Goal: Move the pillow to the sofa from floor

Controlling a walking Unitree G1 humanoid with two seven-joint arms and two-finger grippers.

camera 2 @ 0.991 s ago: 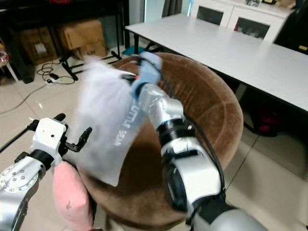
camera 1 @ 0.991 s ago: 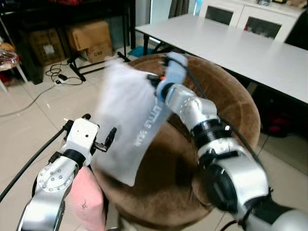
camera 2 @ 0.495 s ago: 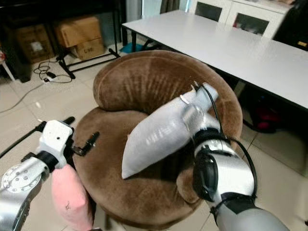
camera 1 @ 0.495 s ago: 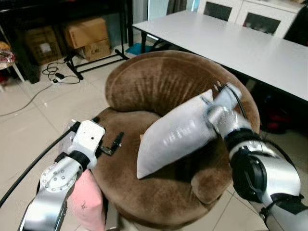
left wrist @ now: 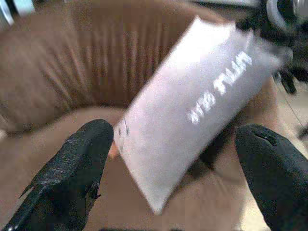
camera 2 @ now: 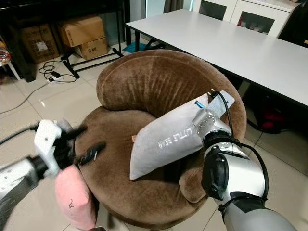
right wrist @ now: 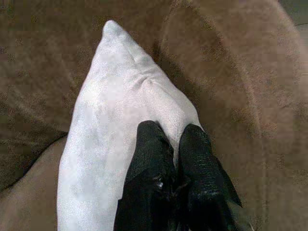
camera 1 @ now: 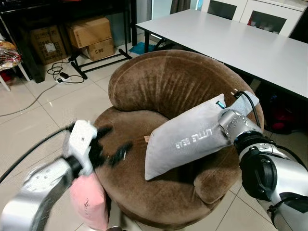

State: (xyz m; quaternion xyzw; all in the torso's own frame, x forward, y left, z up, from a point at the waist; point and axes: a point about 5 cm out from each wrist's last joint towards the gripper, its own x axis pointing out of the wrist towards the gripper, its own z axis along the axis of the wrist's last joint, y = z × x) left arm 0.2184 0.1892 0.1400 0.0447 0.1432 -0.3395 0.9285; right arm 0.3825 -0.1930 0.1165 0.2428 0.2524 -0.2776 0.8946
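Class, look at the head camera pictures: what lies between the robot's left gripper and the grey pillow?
In the left eye view, only bare brown seat cushion of the sofa lies between the open left gripper and the grey pillow.

The sofa (camera 1: pixel 168 86) is showing a plush brown velvety nap, ribbed on its back. The pillow (camera 1: pixel 187 142) is looking like smooth matt grey cloth with white print. Floor tiles (camera 1: pixel 43 120) are gleaming glossy; the bench (camera 1: pixel 231 43) is reading smooth, matt white.
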